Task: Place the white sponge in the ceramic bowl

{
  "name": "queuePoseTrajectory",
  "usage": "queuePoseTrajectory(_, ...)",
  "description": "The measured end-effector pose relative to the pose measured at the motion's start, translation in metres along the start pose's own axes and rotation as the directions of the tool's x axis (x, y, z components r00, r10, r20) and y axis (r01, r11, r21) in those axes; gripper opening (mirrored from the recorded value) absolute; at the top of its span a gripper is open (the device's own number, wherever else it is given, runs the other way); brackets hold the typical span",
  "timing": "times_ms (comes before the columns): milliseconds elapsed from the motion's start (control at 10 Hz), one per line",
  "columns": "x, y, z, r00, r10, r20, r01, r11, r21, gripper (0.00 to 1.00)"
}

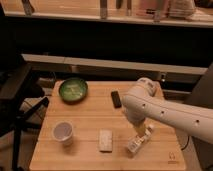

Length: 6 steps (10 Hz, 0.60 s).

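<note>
**A:** Where is the gripper [142, 130]?

**B:** Well above the near right of the surface [90, 116], over the pale bottle [138, 142]. The arm [165, 112] covers it, so I cannot tell whether its jaws are open, shut or holding anything.

**A:** And the white sponge [105, 140]?

**B:** It lies flat near the front edge, just left of the bottle and right of the white paper cup [63, 133]. The ceramic bowl [73, 90] sits at the far left, well apart from it.

**A:** So the reach comes next. How should it go?

**B:** I'd shift left without knocking the bottle, then come straight down and pinch the sponge across its narrow sides. After that, lift high enough to clear the cup on the way to the bowl.

**A:** What's the count?

**B:** One sponge, one bowl, one cup, one bottle, and one black bar [116, 98].
</note>
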Motion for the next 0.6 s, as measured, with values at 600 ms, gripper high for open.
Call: queuePoseTrajectory(600, -0.019, -0.012, 0.015, 0.993, -0.119, -0.001, 0.119, 0.993, 0.003, 0.8)
